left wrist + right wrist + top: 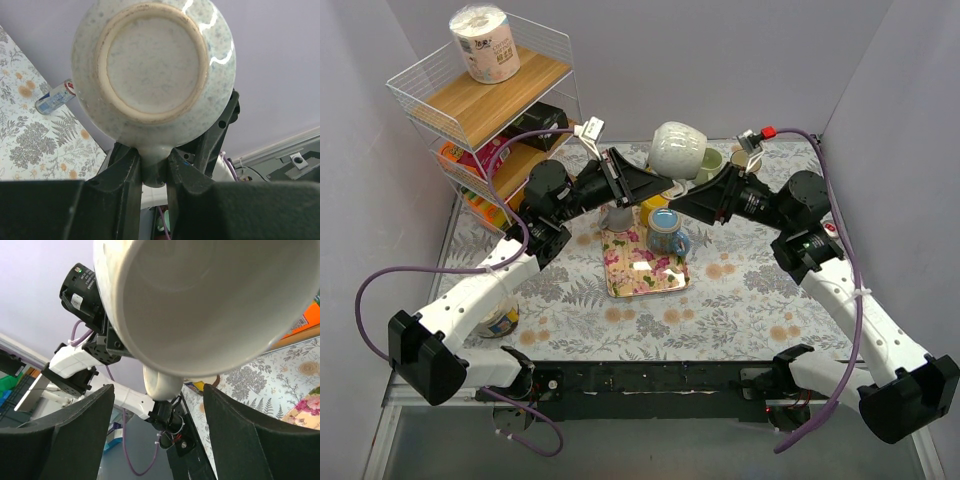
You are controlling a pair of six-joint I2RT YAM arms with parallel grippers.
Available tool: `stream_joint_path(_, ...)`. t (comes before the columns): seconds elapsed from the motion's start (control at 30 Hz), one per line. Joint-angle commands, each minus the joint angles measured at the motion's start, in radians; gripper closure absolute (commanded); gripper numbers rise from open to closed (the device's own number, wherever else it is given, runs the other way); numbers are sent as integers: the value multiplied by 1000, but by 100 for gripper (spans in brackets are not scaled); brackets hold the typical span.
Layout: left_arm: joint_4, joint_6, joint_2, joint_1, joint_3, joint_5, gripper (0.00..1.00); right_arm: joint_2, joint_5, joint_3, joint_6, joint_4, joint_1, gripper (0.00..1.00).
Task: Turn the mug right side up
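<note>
The mug [678, 148] is pale, speckled and round-bellied, and it is held in the air above the back of the table, tipped on its side. My left gripper [655, 185] is shut on its handle. In the left wrist view the mug's unglazed base [152, 60] faces the camera and the handle [154, 172] is pinched between my fingers [122, 180]. My right gripper [685, 205] is open and empty, close beside the mug. In the right wrist view the mug's open mouth [215, 300] fills the top, and its handle [162, 382] hangs between my spread fingers [80, 435].
A floral tray [650, 272] in the middle holds a blue mug [666, 232]; a yellow cup [653, 211] and a green cup [710, 162] stand behind. A wire shelf [490, 95] with a paper roll [485, 43] is at the back left. A can [502, 320] lies near the left arm.
</note>
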Motion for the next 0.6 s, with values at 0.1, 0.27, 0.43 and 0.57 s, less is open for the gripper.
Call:
stream_joint_path(0.1,154,16,-54,-2,-14,32,100,11,86,13,57,111,13,27)
stream_joint_path(0.27,154,29,-60,-5,-25,35,100,11,115,-14,106,156,15,44)
stream_joint_path(0.43,161,33,-57,-4,-29,44,100,25,110,-8,109,141,21,78)
stream_joint_path(0.57,141,43,-51,-4,-25,44,100,29,130,-4,106,102,24,99)
